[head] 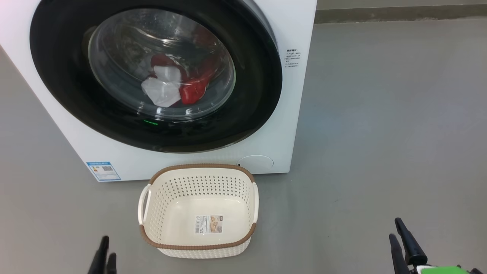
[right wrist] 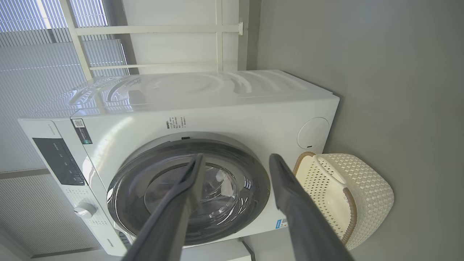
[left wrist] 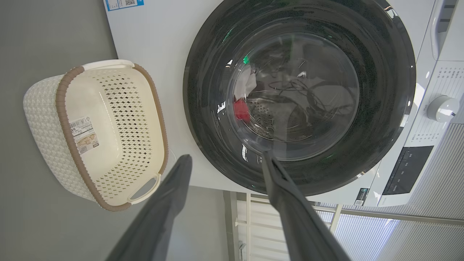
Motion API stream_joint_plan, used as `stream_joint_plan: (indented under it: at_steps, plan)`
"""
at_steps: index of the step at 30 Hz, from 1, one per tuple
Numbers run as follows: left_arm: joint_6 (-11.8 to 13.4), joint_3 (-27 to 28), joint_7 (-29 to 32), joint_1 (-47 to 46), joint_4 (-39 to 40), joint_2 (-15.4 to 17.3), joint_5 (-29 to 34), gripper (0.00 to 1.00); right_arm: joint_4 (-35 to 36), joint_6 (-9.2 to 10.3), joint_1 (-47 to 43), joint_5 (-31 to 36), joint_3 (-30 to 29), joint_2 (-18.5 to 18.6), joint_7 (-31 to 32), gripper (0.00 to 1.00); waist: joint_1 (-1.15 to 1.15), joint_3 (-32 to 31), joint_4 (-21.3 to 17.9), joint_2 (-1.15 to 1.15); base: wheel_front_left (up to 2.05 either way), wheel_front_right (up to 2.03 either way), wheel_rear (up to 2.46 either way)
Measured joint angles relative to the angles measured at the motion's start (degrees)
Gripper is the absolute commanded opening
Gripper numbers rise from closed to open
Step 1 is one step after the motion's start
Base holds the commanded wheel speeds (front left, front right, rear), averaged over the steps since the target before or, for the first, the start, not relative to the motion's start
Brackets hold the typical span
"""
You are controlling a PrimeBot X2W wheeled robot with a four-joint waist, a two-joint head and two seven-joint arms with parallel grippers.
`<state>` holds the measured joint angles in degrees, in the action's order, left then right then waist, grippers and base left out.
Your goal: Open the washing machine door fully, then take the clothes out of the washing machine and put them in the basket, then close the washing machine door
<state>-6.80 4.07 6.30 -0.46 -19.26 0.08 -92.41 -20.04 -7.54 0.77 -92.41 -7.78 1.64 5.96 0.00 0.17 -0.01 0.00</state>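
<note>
The white washing machine [head: 190, 163] stands on the floor with its round black-rimmed door [head: 251, 95] shut. Red and white clothes [head: 175, 82] lie in the drum behind the glass bowl. An empty cream basket [head: 199, 211] with a brown rim sits on the floor right before the machine, a paper label on its bottom. My left gripper [head: 105, 249] is low at the left, well short of the basket, its fingers [left wrist: 174, 188] spread open and empty. My right gripper [head: 397, 230] is low at the far right, also open and holding nothing.
Grey floor [head: 380, 133] stretches wide to the right of the machine. A white rack and slatted blinds [right wrist: 43, 43] stand behind the machine [right wrist: 217, 98]. A control knob [left wrist: 442, 108] and dark display panel [left wrist: 406, 174] sit on the machine's upper front.
</note>
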Motion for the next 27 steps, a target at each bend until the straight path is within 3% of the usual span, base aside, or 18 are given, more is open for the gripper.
stream_joint_plan:
  at_steps: [17, 27]
  plan:
    - [0.0, -3.0, -2.4, 0.7, 1.4, -0.1, 1.8, 1.00, 1.8, 0.00, -0.8, 0.6, 2.3, -0.1, -2.6, 1.00, 0.02, 0.0, -0.1, 0.00, 0.00, 0.00, 0.00]
    - [0.1, -3.8, -4.0, 0.7, 3.4, -0.1, 7.7, 1.00, 3.1, 0.00, -0.8, 5.0, 3.4, 0.0, -4.1, 1.00, 0.01, 0.1, -0.2, 0.00, 0.00, 0.00, 0.00]
